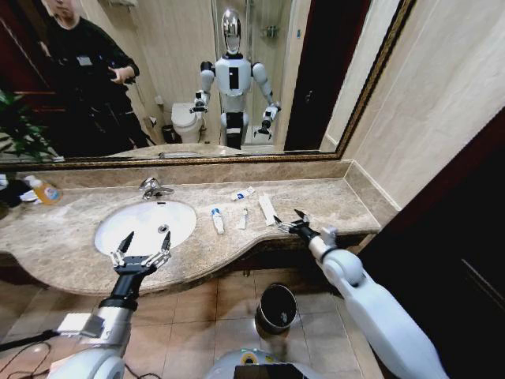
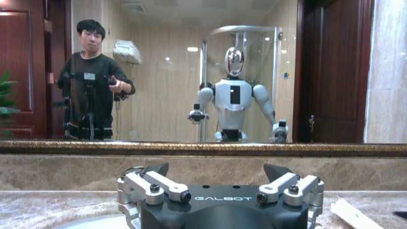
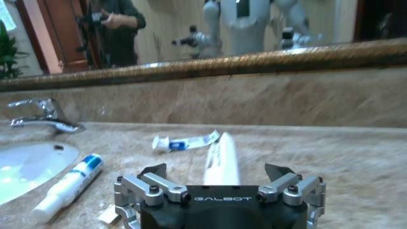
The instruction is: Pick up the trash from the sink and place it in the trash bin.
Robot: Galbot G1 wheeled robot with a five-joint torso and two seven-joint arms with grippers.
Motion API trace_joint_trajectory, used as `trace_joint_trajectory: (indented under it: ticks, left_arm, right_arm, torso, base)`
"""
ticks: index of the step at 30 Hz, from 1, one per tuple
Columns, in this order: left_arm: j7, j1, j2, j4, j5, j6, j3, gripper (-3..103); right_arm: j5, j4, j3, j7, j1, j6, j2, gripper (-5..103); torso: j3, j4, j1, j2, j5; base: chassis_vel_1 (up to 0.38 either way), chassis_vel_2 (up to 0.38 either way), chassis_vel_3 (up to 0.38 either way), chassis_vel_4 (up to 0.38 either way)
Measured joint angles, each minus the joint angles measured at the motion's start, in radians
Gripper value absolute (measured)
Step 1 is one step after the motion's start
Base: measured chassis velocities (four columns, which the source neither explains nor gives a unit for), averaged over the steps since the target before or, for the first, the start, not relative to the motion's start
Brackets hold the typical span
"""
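The left gripper (image 1: pixel 140 251) hangs open and empty over the sink's (image 1: pixel 110 237) front rim, while the right gripper (image 1: pixel 290 222), arm outstretched, hovers open and empty beside the flat white packet (image 1: pixel 267 208) and white tubes (image 1: pixel 217 220) on the counter (image 1: pixel 331 201), the trash bin (image 1: pixel 276 308) standing on the floor below.

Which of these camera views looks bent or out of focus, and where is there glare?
Head view: wide-angle bend, the counter and mirror frame curve. Right wrist view: the reflections in the mirror are soft, while the white tube is clearer. Left wrist view: the mirror shows bright spots from the ceiling lights.
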State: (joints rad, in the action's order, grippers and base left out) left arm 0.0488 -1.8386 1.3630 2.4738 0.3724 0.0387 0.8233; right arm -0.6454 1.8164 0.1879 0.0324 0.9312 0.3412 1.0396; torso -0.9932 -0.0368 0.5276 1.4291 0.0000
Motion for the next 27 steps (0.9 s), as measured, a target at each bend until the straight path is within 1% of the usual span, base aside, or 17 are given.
trace_joint_trajectory:
  ticks: [2, 3, 4, 6, 7, 9, 10, 12, 18, 22, 24, 25, 26, 27]
  left_arm:
    - [0.0, 0.0, 0.0, 0.0, 0.0, 0.0, 0.0, 100]
    - [0.0, 0.0, 0.0, 0.0, 0.0, 0.0, 0.0, 100]
    - [0.0, 0.0, 0.0, 0.0, 0.0, 0.0, 0.0, 100]
    - [0.0, 0.0, 0.0, 0.0, 0.0, 0.0, 0.0, 100]
    - [0.0, 0.0, 0.0, 0.0, 0.0, 0.0, 0.0, 100]
    - [0.0, 0.0, 0.0, 0.0, 0.0, 0.0, 0.0, 100]
    - [0.0, 0.0, 0.0, 0.0, 0.0, 0.0, 0.0, 100]
    - [0.0, 0.0, 0.0, 0.0, 0.0, 0.0, 0.0, 100]
    - [0.0, 0.0, 0.0, 0.0, 0.0, 0.0, 0.0, 100]
    - [0.0, 0.0, 0.0, 0.0, 0.0, 0.0, 0.0, 100]
    - [0.0, 0.0, 0.0, 0.0, 0.0, 0.0, 0.0, 100]
    - [0.0, 0.0, 0.0, 0.0, 0.0, 0.0, 0.0, 100]
    - [0.0, 0.0, 0.0, 0.0, 0.0, 0.0, 0.0, 100]
    - [0.0, 0.0, 0.0, 0.0, 0.0, 0.0, 0.0, 100]
  right_arm:
    - [-0.008, -0.036, -0.03, 0.004, -0.05, 0.01, 0.017, 100]
    - [-0.008, -0.036, -0.03, 0.004, -0.05, 0.01, 0.017, 100]
    - [-0.014, -0.074, -0.061, 0.009, -0.094, 0.017, 0.035, 100]
    - [-0.022, -0.134, -0.095, 0.014, -0.153, 0.019, 0.064, 100]
    - [-0.022, -0.134, -0.095, 0.014, -0.153, 0.019, 0.064, 100]
    - [-0.028, -0.202, -0.126, 0.02, -0.209, 0.019, 0.091, 100]
    - [-0.028, -0.202, -0.126, 0.02, -0.209, 0.019, 0.091, 100]
    - [-0.026, -0.259, -0.152, 0.02, -0.253, 0.019, 0.11, 100]
    - [-0.021, -0.327, -0.177, 0.022, -0.296, 0.021, 0.13, 100]
    - [-0.02, -0.34, -0.187, 0.057, -0.295, 0.034, 0.137, 101]
    - [-0.02, -0.341, -0.192, 0.068, -0.287, 0.037, 0.137, 95]
    - [-0.019, -0.342, -0.193, 0.069, -0.284, 0.037, 0.137, 90]
    - [-0.019, -0.342, -0.193, 0.069, -0.284, 0.037, 0.137, 90]
    - [-0.018, -0.342, -0.194, 0.071, -0.283, 0.037, 0.137, 84]
  torso:
    - [0.0, -0.0002, 0.0, 0.0, 0.0001]
    - [0.0, -0.0002, 0.0, 0.0, 0.0001]
    - [0.0, 0.0, 0.0, 0.0, -0.0003]
    - [0.0, -0.0001, 0.0, 0.0, 0.0001]
    - [0.0, -0.0001, 0.0, 0.0, 0.0001]
    - [0.0, -0.0002, 0.0, 0.0, -0.0002]
    - [0.0, -0.0002, 0.0, 0.0, -0.0002]
    - [0.0, -0.0001, 0.0, 0.0, -0.0001]
    - [0.0, -0.0001, 0.0, 0.0, -0.0002]
    - [0.0, -0.0001, 0.0, 0.0, -0.0001]
    - [0.0, 0.0, 0.0, 0.0, 0.0]
    - [0.0, 0.0, 0.0, 0.0, 0.0]
    - [0.0, 0.0, 0.0, 0.0, 0.0]
    - [0.0, 0.0, 0.0, 0.0, 0.0]
  base:
    - [0.0, 0.0, 0.0, 0.0]
    - [0.0, 0.0, 0.0, 0.0]
    - [0.0, 0.0, 0.0, 0.0]
    - [0.0, 0.0, 0.0, 0.0]
    - [0.0, 0.0, 0.0, 0.0]
    - [0.0, 0.0, 0.0, 0.0]
    - [0.0, 0.0, 0.0, 0.0]
    - [0.0, 0.0, 0.0, 0.0]
    - [0.0, 0.0, 0.0, 0.0]
    - [0.0, 0.0, 0.0, 0.0]
    - [0.0, 0.0, 0.0, 0.0]
    - [0.0, 0.0, 0.0, 0.0]
    - [0.0, 0.0, 0.0, 0.0]
    - [0.0, 0.0, 0.0, 0.0]
